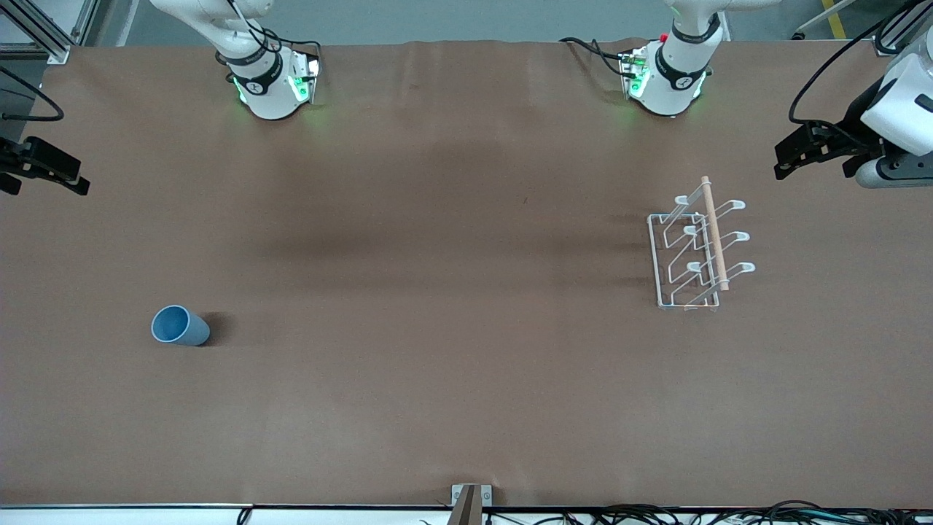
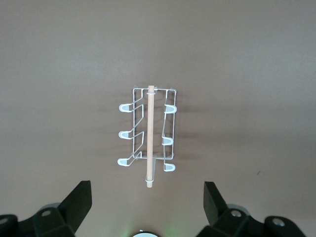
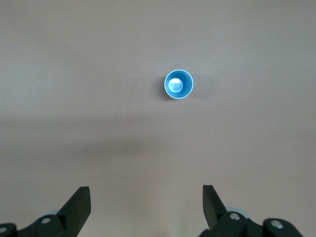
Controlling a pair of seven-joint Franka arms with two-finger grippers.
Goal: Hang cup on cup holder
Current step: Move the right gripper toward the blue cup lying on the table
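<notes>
The cup [image 1: 180, 326] is a small light blue tumbler that stands mouth up on the brown table toward the right arm's end. The right wrist view shows it from above [image 3: 178, 84]. The cup holder [image 1: 696, 251] is a white wire rack with looped prongs and a wooden rod along the top. It stands toward the left arm's end and also shows in the left wrist view [image 2: 148, 133]. My right gripper [image 1: 44, 175] [image 3: 146, 195] hangs open and empty high over the table's right-arm end. My left gripper [image 1: 813, 164] [image 2: 147, 193] hangs open and empty high over the table's left-arm end, beside the rack.
The brown table cover [image 1: 437, 292] fills most of the front view. The two arm bases [image 1: 270, 80] [image 1: 667, 76] stand along its edge farthest from the front camera. A small bracket [image 1: 471, 499] and cables lie at the nearest edge.
</notes>
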